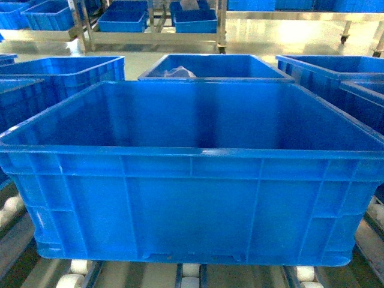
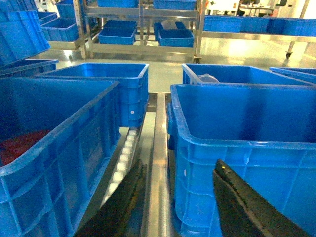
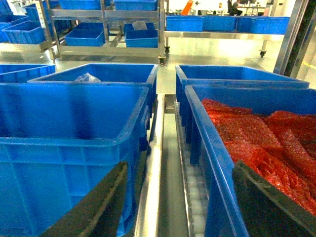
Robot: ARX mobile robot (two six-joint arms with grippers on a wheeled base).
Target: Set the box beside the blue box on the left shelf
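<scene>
A glossy warehouse floor with steel racks of blue bins lies beyond the left shelf (image 1: 191, 271) of grey rails and white rollers. The box (image 1: 192, 180) sits on those rollers, between both tools. The left tool (image 2: 180, 207) is spread wide at the box's left corner, fingers empty. The right tool (image 3: 180, 207) is equally spread, straddling the gap between the box and a crate of red bags (image 3: 256, 143).

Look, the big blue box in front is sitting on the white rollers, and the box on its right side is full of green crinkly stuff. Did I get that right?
Nearly. The box does sit on the white rollers, but the crinkly stuff in the neighbouring crate on its right is red, not green. The right wrist view shows it clearly.
</scene>
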